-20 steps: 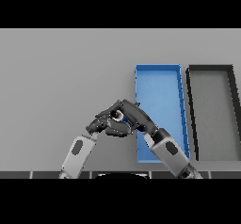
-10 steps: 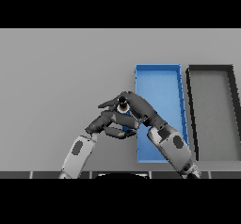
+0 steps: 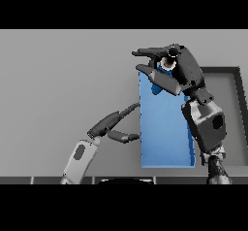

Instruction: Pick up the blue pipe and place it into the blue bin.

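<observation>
My right hand [image 3: 183, 72] is shut on the blue pipe [image 3: 169, 64], whose pale ring-shaped end shows between the thumb and fingers. The hand holds the pipe up in the air over the far end of the blue bin [image 3: 164, 133], with the right forearm reaching across the bin from the lower right. My left hand [image 3: 114, 124] is open and empty, fingers straight. It is low over the table just left of the blue bin, with its fingertips at the bin's left side.
A black bin [image 3: 231, 95] stands to the right of the blue bin, partly hidden behind my right arm. Bare grey table [image 3: 63, 79] stretches to the left and to the far side.
My right hand has lifted the pipe up and to the right, from beside the blue bin to over its far end. My left hand has come off the pipe and stayed low.
</observation>
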Tool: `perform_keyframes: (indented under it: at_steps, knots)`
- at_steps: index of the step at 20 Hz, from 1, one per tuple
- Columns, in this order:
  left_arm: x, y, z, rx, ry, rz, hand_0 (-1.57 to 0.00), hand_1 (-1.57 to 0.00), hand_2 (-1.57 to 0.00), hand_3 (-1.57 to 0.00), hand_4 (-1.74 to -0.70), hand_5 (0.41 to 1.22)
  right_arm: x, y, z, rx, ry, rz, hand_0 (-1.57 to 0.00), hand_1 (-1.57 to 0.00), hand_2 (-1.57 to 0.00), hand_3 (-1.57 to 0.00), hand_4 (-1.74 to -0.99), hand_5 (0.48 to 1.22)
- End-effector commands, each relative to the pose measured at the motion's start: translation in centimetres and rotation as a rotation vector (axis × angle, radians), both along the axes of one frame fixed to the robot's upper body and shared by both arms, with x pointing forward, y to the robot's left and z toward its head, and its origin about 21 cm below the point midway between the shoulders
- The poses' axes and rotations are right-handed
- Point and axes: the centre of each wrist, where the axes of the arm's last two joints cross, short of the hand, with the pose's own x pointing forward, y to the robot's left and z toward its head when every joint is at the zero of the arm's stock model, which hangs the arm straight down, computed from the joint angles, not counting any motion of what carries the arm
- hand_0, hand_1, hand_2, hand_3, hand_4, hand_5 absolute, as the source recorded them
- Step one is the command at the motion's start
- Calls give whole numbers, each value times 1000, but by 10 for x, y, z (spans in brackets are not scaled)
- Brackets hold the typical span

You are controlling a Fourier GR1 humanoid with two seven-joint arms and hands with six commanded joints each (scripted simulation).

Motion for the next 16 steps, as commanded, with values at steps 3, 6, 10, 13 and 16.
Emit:
perform_keyframes:
  at_steps: [3,6,10,13,16]
  knots:
    - [-2,5,0,-6,1,1,0,0,0,0,-890,415,14,-33,-4,18,54,-132,-1571,-1571,-1571,-1571,-1741,1221]
    - [0,4,-1,14,-19,4,1,1,1,1,-877,412,21,-63,-21,-18,111,-252,-1571,-1571,-1571,-1571,-1741,1221]
    - [-1,6,0,16,-25,-1,1,1,1,1,-867,419,13,-97,-65,-4,247,-352,-1571,-1571,-1571,-1571,-1741,1221]
    - [-3,5,-3,10,-10,-3,1,1,1,1,-870,421,-4,-108,-101,-10,348,-395,-1571,-1571,-1571,-1571,-1741,1221]
    - [-10,8,-4,-10,-5,-9,1,1,1,1,-878,423,-19,-114,-133,-8,460,-455,-1571,-1571,-1571,-1571,-1741,1221]
